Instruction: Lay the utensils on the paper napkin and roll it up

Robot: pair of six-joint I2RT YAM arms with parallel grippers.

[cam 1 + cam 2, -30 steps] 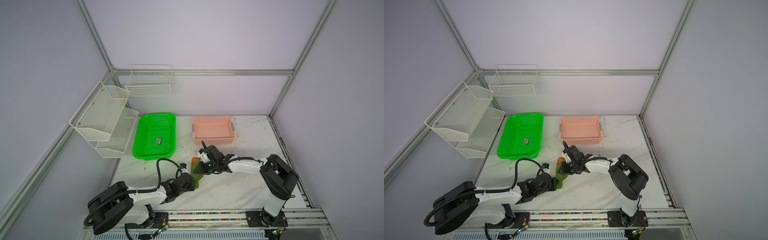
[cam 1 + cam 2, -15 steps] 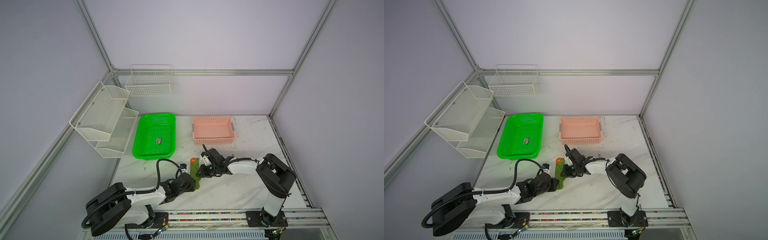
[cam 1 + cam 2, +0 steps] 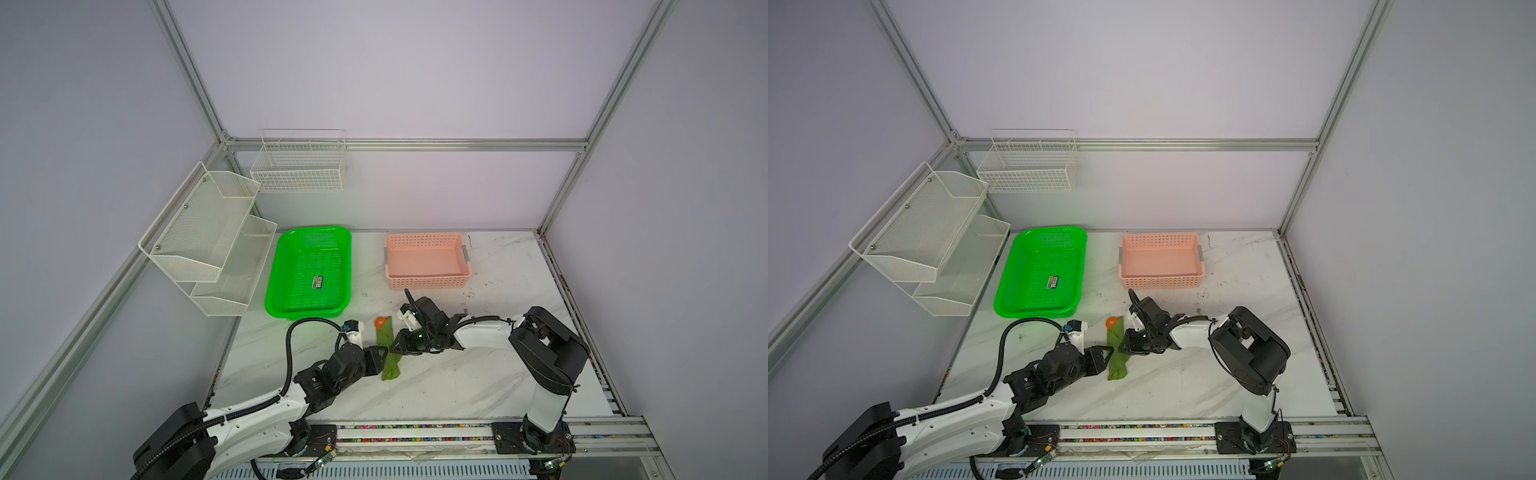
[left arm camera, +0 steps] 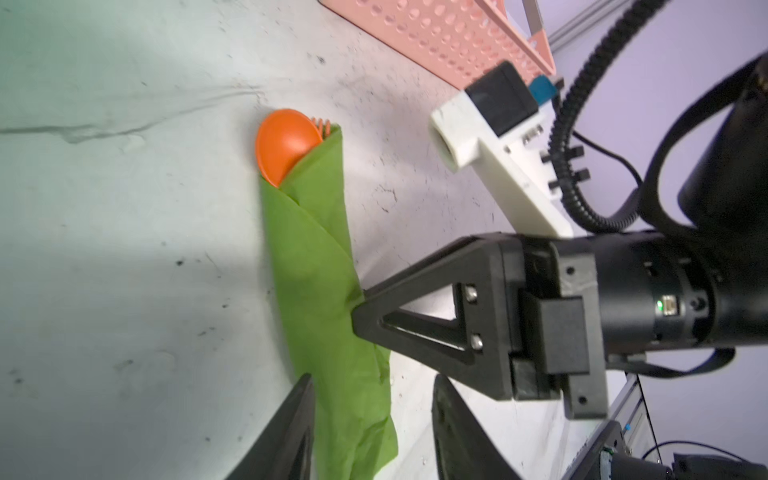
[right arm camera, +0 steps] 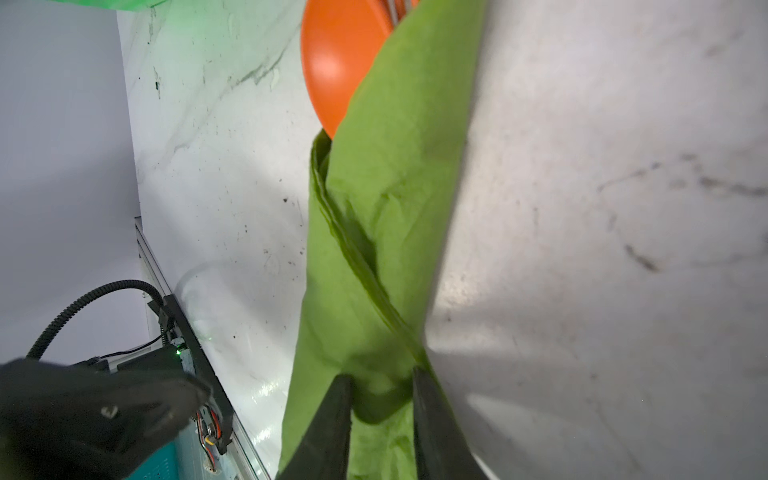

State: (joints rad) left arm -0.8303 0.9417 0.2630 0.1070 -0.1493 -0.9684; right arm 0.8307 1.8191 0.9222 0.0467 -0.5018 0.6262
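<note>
The paper napkin (image 3: pixel 390 357) (image 3: pixel 1116 353) lies on the marble table as a narrow olive-green roll around the utensils. An orange spoon bowl (image 4: pixel 282 145) (image 5: pixel 340 62) and fork tines (image 4: pixel 322 124) stick out of its far end; the knife is hidden. My right gripper (image 3: pixel 395 343) (image 5: pixel 380 376) comes in from the right and is part open at the middle of the roll. My left gripper (image 3: pixel 382 361) (image 4: pixel 374 382) stands open at the roll's near end, both fingers raised clear of the paper.
A bright green perforated tray (image 3: pixel 272 286) sits at the back left and a pink basket (image 3: pixel 428 282) behind the roll. White wire racks (image 3: pixel 208 237) hang on the left wall. The table's front rail (image 3: pixel 415 428) runs close behind both arms.
My left gripper has opened and let go of the roll's near end. The right gripper has stayed part open at the roll and come down slightly.
</note>
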